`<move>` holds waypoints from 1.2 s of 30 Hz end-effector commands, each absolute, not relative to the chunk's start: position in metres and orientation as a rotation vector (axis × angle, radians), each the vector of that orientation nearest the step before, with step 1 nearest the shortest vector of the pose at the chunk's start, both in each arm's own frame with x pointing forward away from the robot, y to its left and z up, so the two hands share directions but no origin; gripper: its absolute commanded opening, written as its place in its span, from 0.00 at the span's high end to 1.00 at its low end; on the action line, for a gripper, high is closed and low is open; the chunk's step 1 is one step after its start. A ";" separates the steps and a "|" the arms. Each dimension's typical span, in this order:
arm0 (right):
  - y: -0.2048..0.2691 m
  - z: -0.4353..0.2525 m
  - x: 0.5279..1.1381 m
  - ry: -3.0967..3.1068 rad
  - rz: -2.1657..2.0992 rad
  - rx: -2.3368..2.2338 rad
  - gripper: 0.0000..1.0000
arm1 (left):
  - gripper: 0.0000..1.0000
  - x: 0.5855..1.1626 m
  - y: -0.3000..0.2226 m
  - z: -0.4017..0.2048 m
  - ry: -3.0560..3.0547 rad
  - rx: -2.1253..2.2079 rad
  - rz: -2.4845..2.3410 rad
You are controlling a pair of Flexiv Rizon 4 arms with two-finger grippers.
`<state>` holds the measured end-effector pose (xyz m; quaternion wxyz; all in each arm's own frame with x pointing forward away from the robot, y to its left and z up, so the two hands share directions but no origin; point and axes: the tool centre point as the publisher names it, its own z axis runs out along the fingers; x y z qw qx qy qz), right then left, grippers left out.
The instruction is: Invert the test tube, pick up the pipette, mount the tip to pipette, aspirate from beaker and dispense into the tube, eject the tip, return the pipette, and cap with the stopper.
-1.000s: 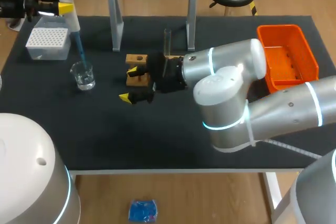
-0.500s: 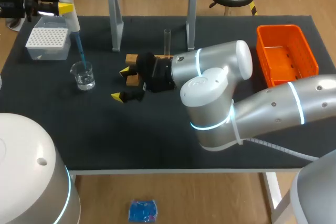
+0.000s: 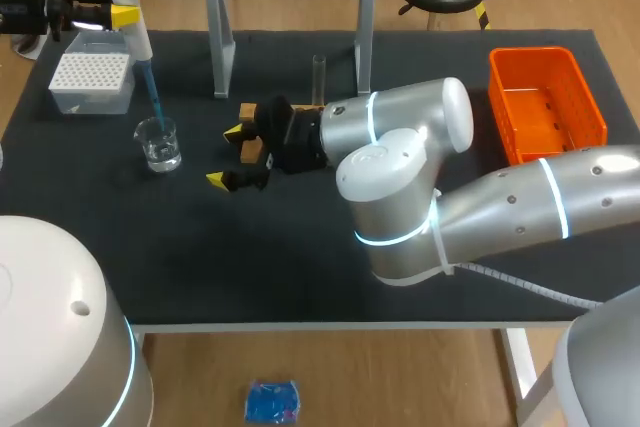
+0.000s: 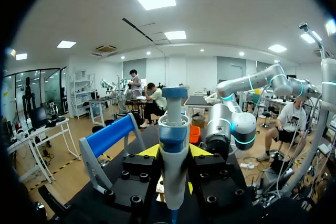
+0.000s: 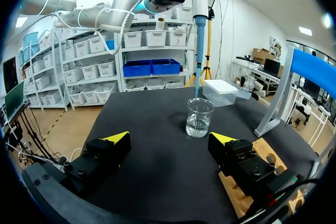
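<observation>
- The right end effector [image 5: 168, 145] is hanging open low over the black table [image 3: 300, 267], its two yellow-tipped fingers spread wide with nothing between them. The wooden rack [image 3: 250, 112], a plain block with round holes drilled in it, is lying beside one finger.
- The beaker [image 3: 158, 142] is standing ahead of that end effector and well apart from it. It is a thin-walled cylinder of clear glass holding a shallow layer of clear liquid.
- The step in hand is judged to be aspiration. The slim, tapered blue tip [image 5: 198, 72] is pointing straight down at the beaker's mouth. Whether its end is reaching the liquid cannot be told.
- For a clean draw, the tip should be going down on the beaker's centre line, clear of the glass wall, with only its end submerged. The light beaker is likely to slide or topple if nudged.
- The test tube [image 3: 319, 77], narrow and clear, is standing upright in the rack.
- The tip box [image 3: 92, 82], translucent plastic with a white grid top, is sitting just beyond the beaker.
- The left end effector [image 4: 173, 153] is gripping the pipette [image 3: 135, 32] from two sides, holding its smooth white-and-blue barrel upright above the beaker.
</observation>
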<state>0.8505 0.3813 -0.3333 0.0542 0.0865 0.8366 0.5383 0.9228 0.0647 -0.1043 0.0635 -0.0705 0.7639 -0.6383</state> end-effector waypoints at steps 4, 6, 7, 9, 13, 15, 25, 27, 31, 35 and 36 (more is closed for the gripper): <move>0.383 -0.336 0.849 2.529 1.642 0.266 0.00 | 1.00 0.923 0.064 -0.104 2.306 -0.213 -1.927; 0.383 -0.336 0.849 2.529 1.642 0.266 0.00 | 1.00 0.923 0.064 -0.104 2.306 -0.213 -1.927; 0.383 -0.336 0.849 2.529 1.642 0.266 0.00 | 1.00 0.923 0.064 -0.104 2.306 -0.213 -1.927; 0.383 -0.336 0.849 2.529 1.642 0.266 0.00 | 1.00 0.923 0.064 -0.104 2.306 -0.213 -1.927; 0.383 -0.336 0.849 2.529 1.642 0.266 0.00 | 1.00 0.923 0.064 -0.104 2.306 -0.213 -1.927; 0.383 -0.336 0.849 2.529 1.642 0.266 0.00 | 1.00 0.923 0.064 -0.104 2.306 -0.213 -1.927; 0.383 -0.336 0.849 2.529 1.642 0.266 0.00 | 1.00 0.926 0.066 -0.109 2.302 -0.218 -1.923; 0.383 -0.336 0.849 2.529 1.642 0.266 0.00 | 1.00 0.929 0.069 -0.114 2.305 -0.220 -1.918; 0.383 -0.336 0.849 2.529 1.642 0.266 0.00 | 1.00 0.935 0.077 -0.124 2.307 -0.231 -1.915; 0.383 -0.336 0.849 2.529 1.642 0.266 0.00 | 1.00 0.939 0.084 -0.133 2.294 -0.237 -1.921; 0.383 -0.336 0.849 2.529 1.642 0.266 0.00 | 1.00 0.941 0.086 -0.135 2.289 -0.238 -1.924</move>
